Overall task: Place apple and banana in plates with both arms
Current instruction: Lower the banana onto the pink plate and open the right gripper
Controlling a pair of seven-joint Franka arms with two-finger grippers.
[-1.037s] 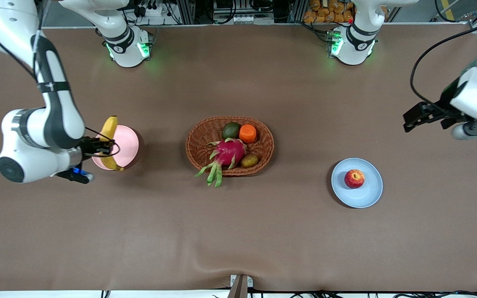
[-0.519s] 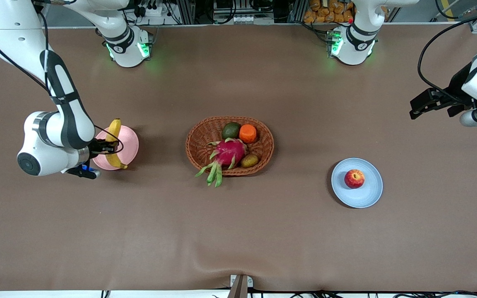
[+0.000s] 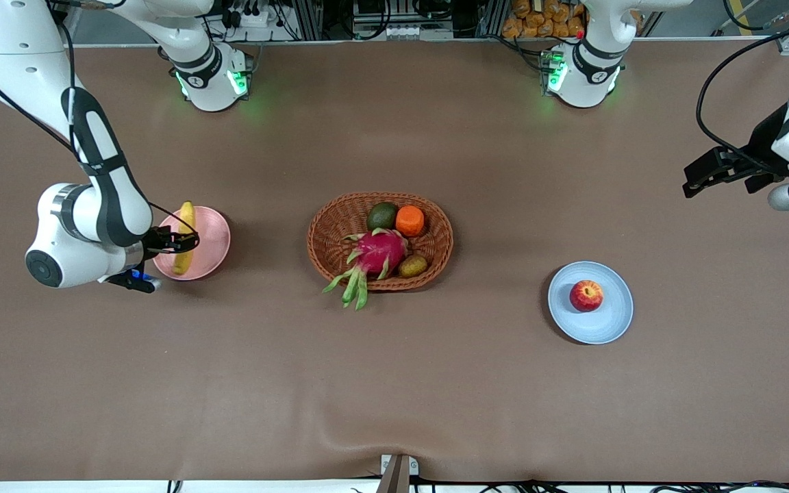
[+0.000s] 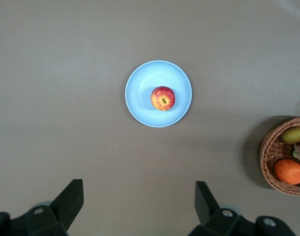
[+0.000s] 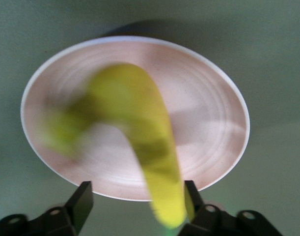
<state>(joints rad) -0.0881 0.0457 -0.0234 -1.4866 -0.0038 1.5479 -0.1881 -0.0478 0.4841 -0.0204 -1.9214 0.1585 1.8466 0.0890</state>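
The apple [image 3: 586, 296] already sits on the blue plate [image 3: 607, 325] toward the left arm's end of the desk, with the left gripper [image 3: 706, 174] high over the desk near the plate, fingers spread wide and empty. The right gripper [image 3: 177, 241] hangs over the pink plate [image 3: 213, 236], its fingers apart around the banana [image 3: 183, 246]. The long banana overhangs the rim, so it could tip off onto the desk.

Red apple [image 3: 586, 296] on blue plate [image 3: 614, 320]; yellow banana [image 3: 184, 236] over pink plate [image 3: 213, 236].
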